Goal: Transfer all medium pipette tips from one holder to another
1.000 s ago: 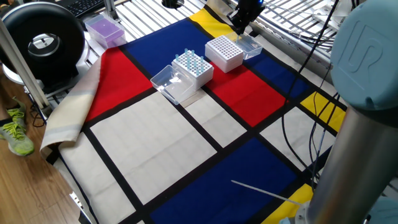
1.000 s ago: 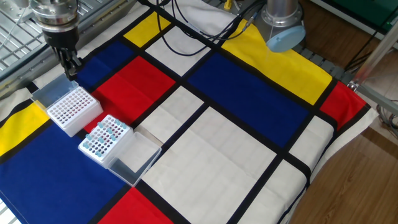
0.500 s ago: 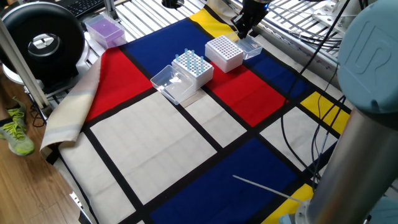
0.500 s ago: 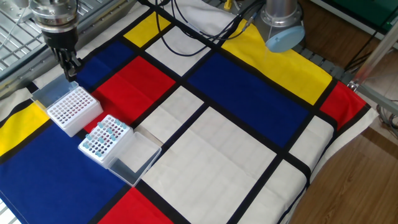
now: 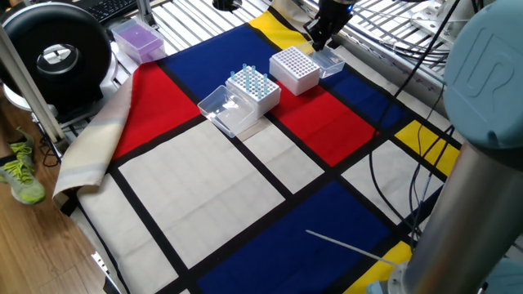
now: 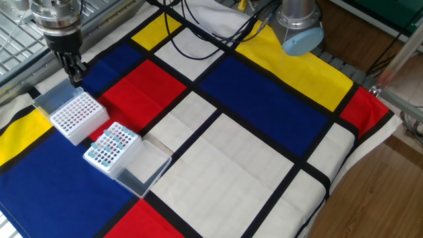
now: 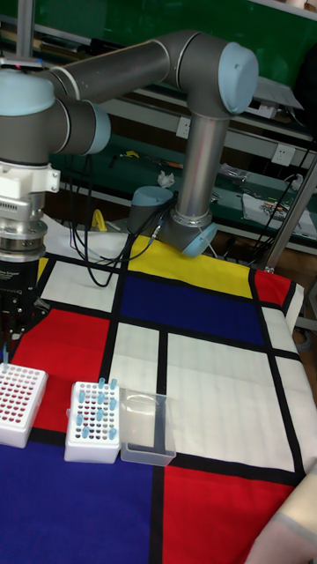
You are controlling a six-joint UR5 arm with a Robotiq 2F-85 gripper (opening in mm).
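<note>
Several pale-blue medium pipette tips [image 5: 250,79] stand in a white perforated holder [image 6: 106,156], which also shows in the tall view [image 7: 94,441]. Beside it sits a second white holder [image 5: 295,70] whose holes look empty [image 6: 78,117]. My gripper [image 6: 75,72] hangs just above that holder's far corner [image 7: 19,404]. Its fingers are close together, and in the tall view a thin pale-blue tip [image 7: 4,352] pokes down from them. In the first fixed view the gripper [image 5: 319,37] stands over the far edge of the empty holder.
A clear hinged lid [image 6: 141,169] lies open beside the tip holder, another clear lid [image 6: 53,99] behind the empty one. A purple box [image 5: 136,38] and a black round device [image 5: 55,55] sit at the cloth's edge. Cables [image 5: 392,163] trail near the arm's base.
A second ago the gripper already sat over the far edge of the empty holder. It has held still since.
</note>
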